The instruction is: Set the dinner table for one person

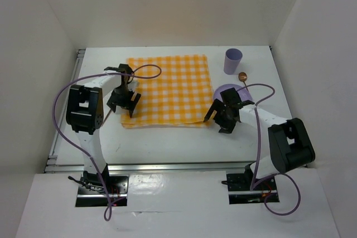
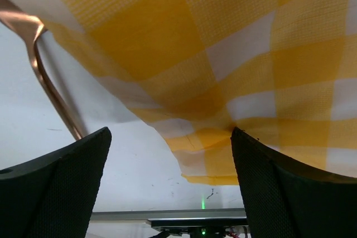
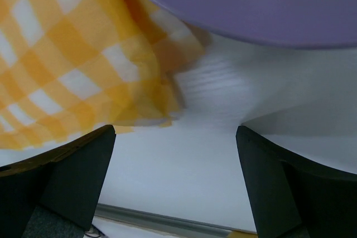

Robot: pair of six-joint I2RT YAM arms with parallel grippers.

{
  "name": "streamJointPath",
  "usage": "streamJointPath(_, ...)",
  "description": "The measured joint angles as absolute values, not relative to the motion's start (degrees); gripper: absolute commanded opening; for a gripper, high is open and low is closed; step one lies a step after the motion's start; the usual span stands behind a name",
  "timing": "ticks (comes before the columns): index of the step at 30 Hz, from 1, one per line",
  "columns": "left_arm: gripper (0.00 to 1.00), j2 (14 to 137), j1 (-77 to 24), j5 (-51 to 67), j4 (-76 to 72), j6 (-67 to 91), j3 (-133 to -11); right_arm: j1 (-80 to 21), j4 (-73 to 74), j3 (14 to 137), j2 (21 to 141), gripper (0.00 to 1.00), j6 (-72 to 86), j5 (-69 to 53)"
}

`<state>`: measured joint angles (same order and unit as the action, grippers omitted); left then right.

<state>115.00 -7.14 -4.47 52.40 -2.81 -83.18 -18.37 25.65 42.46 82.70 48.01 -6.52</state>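
Note:
The white dinner table [image 1: 167, 143] carries a yellow-and-white checked cloth [image 1: 167, 90] at its middle. My left gripper [image 1: 124, 103] is open and low over the cloth's near left corner. In the left wrist view that corner [image 2: 223, 54] lies between my fingers, against the right finger [image 2: 290, 193]. A thin copper utensil handle [image 2: 50, 87] lies on the table beside the cloth edge. My right gripper [image 1: 223, 112] is open and empty at the cloth's near right corner [image 3: 83, 65], just in front of a purple plate [image 1: 231, 88], which also shows in the right wrist view [image 3: 251, 4].
A purple cup [image 1: 232, 61] stands at the back right, with a copper spoon [image 1: 243, 76] between it and the plate. Silver rails [image 1: 167, 166] run along the near and left edges. White walls enclose the table.

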Motion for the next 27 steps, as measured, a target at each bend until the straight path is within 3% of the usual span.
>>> streamJointPath(9,0.55,115.4,-7.1,-2.1,52.2,-3.7,-82.3,-18.3,13.3,44.7,89.0,0.86,51.0,-10.3)
streamJointPath(10,0.45,115.4,-7.1,-1.8,52.1,-4.1,-82.2,-18.3,12.7,44.6,89.3,0.77,51.4,-10.4)
streamJointPath(13,0.30,115.8,-7.1,-0.7,52.1,-4.6,-82.1,-18.3,10.7,43.9,90.0,0.66,52.5,-11.3)
streamJointPath(15,0.03,116.2,-7.1,0.4,52.2,-4.5,-82.1,-18.3,9.4,43.4,90.5,0.49,53.0,-11.9)
streamJointPath(18,0.00,116.6,-7.1,1.3,53.1,-4.8,-82.7,-18.2,7.3,43.0,92.4,0.23,53.4,-13.5)
streamJointPath(22,0.00,118.1,-6.9,2.3,55.0,-4.8,-84.7,-18.1,6.3,43.2,94.1,0.00,53.7,-14.4)
streamJointPath(27,0.00,119.8,-6.8,3.0,59.9,-6.5,-92.4,-18.1,11.7,47.9,94.0,0.00,51.2,-13.0)
